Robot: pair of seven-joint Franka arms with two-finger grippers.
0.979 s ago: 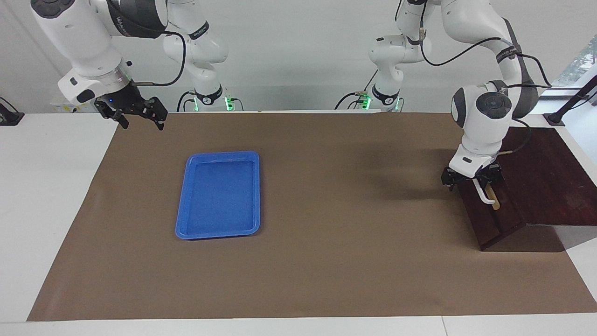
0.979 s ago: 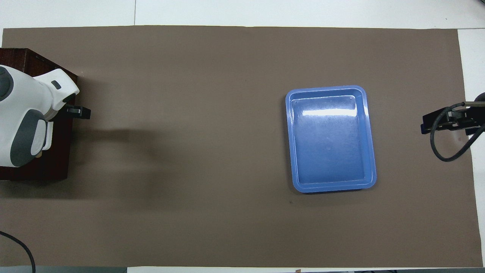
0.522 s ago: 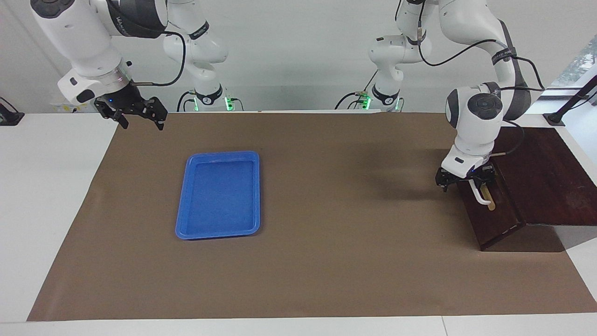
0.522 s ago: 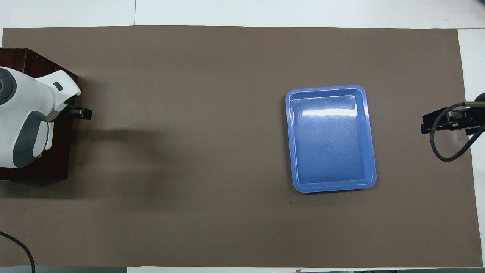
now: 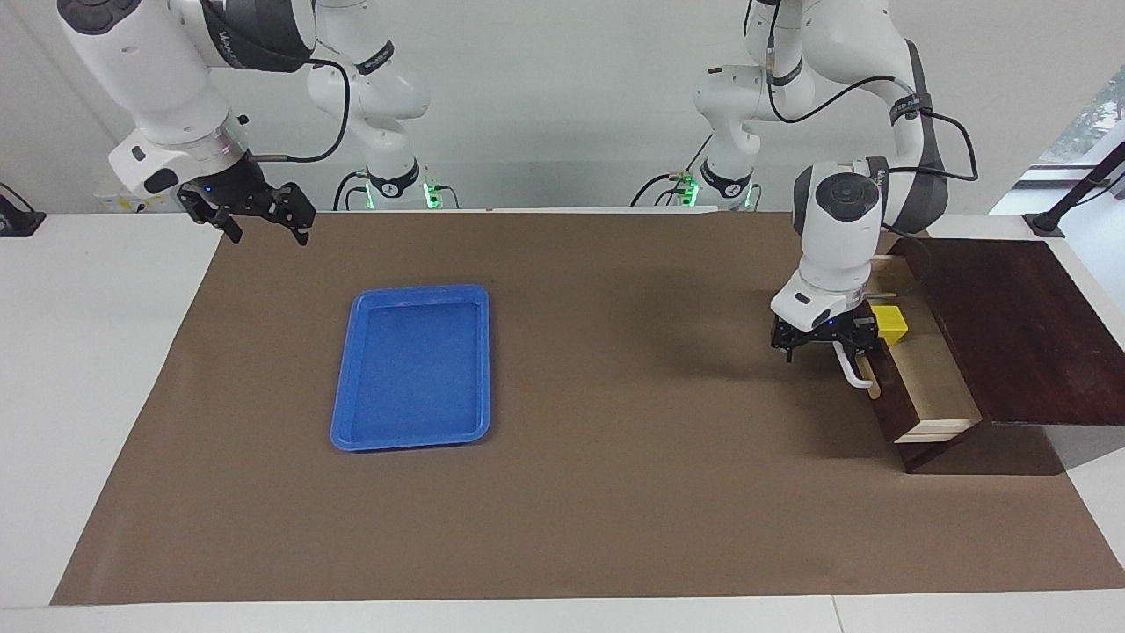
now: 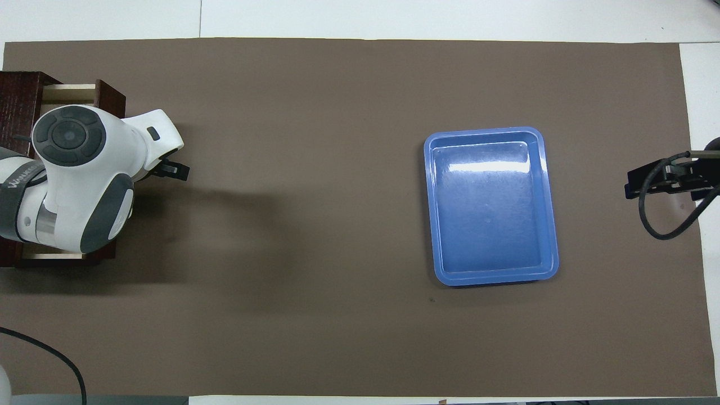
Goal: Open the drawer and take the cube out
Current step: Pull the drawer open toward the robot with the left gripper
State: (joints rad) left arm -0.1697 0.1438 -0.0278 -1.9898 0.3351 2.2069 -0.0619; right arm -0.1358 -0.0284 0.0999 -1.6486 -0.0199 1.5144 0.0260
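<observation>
The left tool (image 5: 824, 341) is open at the white handle (image 5: 851, 369) of the drawer (image 5: 932, 378), which stands pulled out of the dark box (image 5: 1019, 334) at the left arm's end of the desk (image 5: 615, 492). The yellow cube (image 5: 889, 323) sits inside the drawer, in its end nearer the robots. The right tool (image 5: 255, 211) waits with fingers spread above the desk's corner at the right arm's end, well apart from the blue tray (image 5: 413, 367).

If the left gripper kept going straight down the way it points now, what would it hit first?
Probably the white bar handle of the dark brown wooden drawer: the left gripper sits at it, pointing down. Depth is unclear.

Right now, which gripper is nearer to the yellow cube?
Left. The left gripper is at the handle of the drawer, right beside the cube lying inside it. The right gripper waits at the right arm's end, past the blue tray.
</observation>
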